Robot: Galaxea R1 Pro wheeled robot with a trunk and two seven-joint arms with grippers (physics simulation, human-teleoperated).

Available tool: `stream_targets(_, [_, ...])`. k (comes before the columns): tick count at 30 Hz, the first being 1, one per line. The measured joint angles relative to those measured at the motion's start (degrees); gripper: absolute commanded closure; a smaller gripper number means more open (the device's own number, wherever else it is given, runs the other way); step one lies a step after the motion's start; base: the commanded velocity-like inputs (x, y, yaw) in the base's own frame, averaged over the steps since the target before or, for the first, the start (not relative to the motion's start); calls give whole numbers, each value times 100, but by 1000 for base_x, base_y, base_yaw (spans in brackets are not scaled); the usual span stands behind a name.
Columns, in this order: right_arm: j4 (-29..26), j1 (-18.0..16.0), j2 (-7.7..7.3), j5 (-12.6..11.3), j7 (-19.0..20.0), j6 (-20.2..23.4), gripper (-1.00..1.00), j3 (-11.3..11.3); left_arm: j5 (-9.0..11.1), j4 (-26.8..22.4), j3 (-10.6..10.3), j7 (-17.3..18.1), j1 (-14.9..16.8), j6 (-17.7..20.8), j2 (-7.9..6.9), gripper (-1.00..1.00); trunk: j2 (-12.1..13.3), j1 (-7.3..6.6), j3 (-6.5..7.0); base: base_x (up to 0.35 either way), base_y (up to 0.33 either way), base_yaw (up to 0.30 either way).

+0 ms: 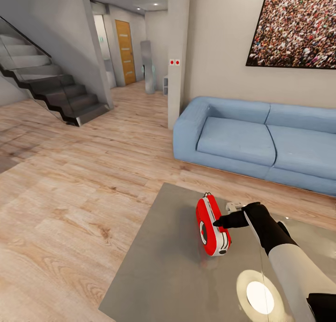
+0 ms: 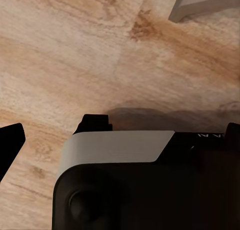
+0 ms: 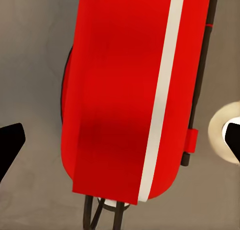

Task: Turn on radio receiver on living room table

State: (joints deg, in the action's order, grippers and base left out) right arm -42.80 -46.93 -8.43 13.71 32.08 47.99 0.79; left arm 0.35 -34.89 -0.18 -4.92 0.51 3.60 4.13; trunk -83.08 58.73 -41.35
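1. A wooden floor (image 1: 70, 182) runs through the room, and the left wrist view looks down at the same boards.
2. A blue sofa (image 1: 261, 142) stands against the far wall under a large framed picture (image 1: 296, 25). A dark staircase (image 1: 51, 90) climbs at the far left, with a wooden door (image 1: 125, 44) down the hallway beyond it.
3. The bench (image 1: 158, 266), a low table with a glossy grey top, lies in front of the sofa. A round bright reflection (image 1: 259, 296) shows on its near right part.
4. The right arm (image 1: 289, 266), white with a black wrist, reaches over the bench from the near right.
5. The radio receiver (image 1: 212, 226) stands on its edge on the bench, roughly in the middle of the visible top. It is bright red with a white side band, and its dark round dial faces left. In the right wrist view its red body (image 3: 125, 99) lies close ahead, with the white band running along it.
6. The right tool (image 1: 223, 223) is at the radio's right side, its black tip touching or nearly touching the casing. In the right wrist view its two fingertips (image 3: 10, 145) sit wide apart at the frame's edges, holding nothing.
7. The left tool (image 2: 125, 135) hangs over the floor; one dark fingertip (image 2: 10, 145) and part of the other show spread apart, with nothing between them.
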Motion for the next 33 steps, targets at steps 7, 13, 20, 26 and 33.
stream_targets(7, [0,0,0,0,0,1,-100,0,0,0,0,0,-3,0,0,-100,0,0,-63,0,0,-3])
stream_targets(13, [0,0,1,0,0,0,-100,0,0,0,0,0,-1,0,0,-100,0,0,-108,0,0,0])
stream_targets(20, [0,0,0,0,0,0,-100,0,0,0,0,0,-2,0,0,-100,0,0,-116,0,0,0])
stream_targets(26, [2,0,2,-1,0,-61,-100,0,0,0,0,0,0,0,0,-100,0,0,-117,0,0,0])
stream_targets(33, [8,0,6,-8,0,-398,-100,6,0,0,0,0,-1,0,0,-100,0,0,-140,0,0,0])
